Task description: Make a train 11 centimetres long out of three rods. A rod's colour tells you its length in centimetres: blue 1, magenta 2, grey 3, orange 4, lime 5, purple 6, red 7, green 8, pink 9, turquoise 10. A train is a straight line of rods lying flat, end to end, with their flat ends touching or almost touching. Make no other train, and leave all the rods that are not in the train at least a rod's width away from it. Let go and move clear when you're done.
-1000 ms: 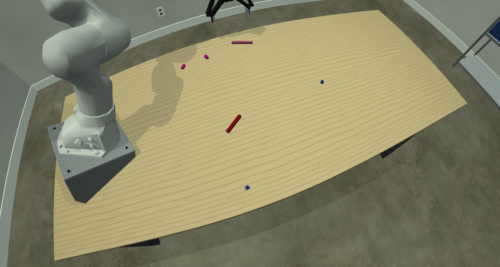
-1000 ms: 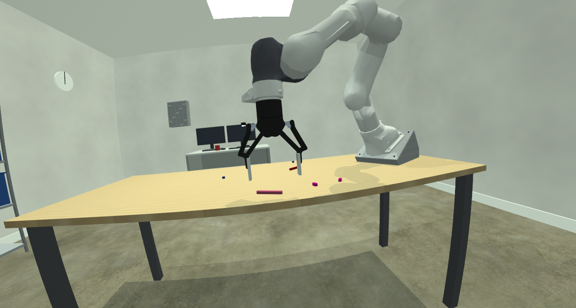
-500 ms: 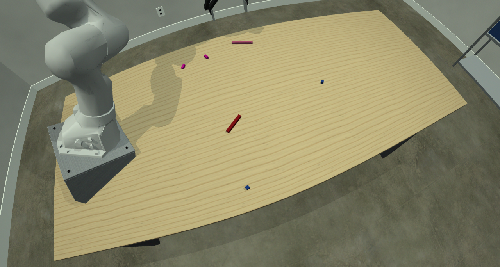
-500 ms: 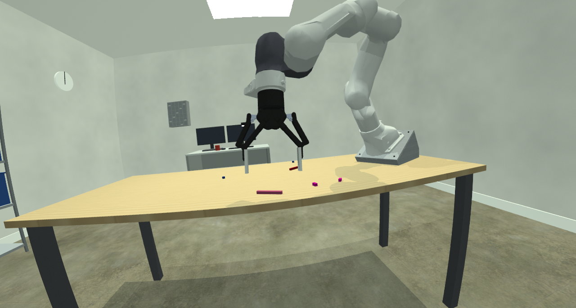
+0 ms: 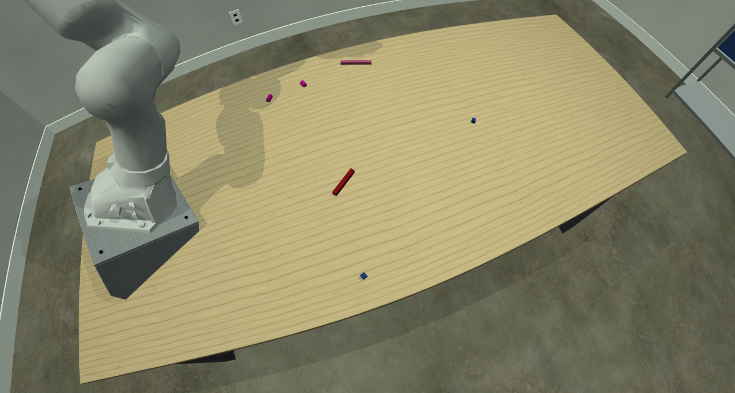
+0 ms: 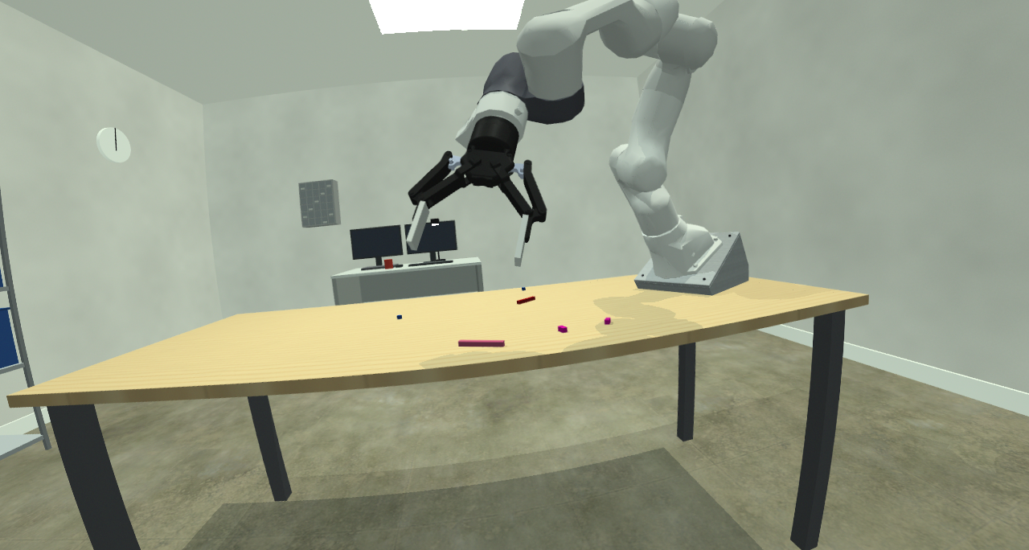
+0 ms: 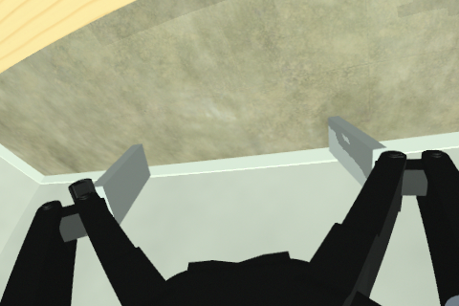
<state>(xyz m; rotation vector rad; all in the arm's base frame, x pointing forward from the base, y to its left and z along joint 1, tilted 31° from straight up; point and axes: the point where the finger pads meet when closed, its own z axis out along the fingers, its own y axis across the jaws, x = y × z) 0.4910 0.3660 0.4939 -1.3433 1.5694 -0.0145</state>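
Note:
A pink rod (image 5: 355, 62) lies flat near the table's far edge; it also shows in the exterior view (image 6: 481, 342). Two magenta rods (image 5: 303, 83) (image 5: 269, 97) lie apart to its left. A red rod (image 5: 343, 181) lies alone mid-table. Two blue rods (image 5: 473, 120) (image 5: 363, 275) lie far apart on the right and near the front edge. No rods touch. My gripper (image 6: 467, 248) is open and empty, tilted, high above the table's far side. In the wrist view the open gripper (image 7: 239, 156) faces the floor and wall beyond the table edge; no rods show there.
The robot base (image 5: 131, 220) stands on the table's left end. A desk with monitors (image 6: 406, 273) stands beyond the table. A shelf frame (image 5: 709, 64) stands off the right side.

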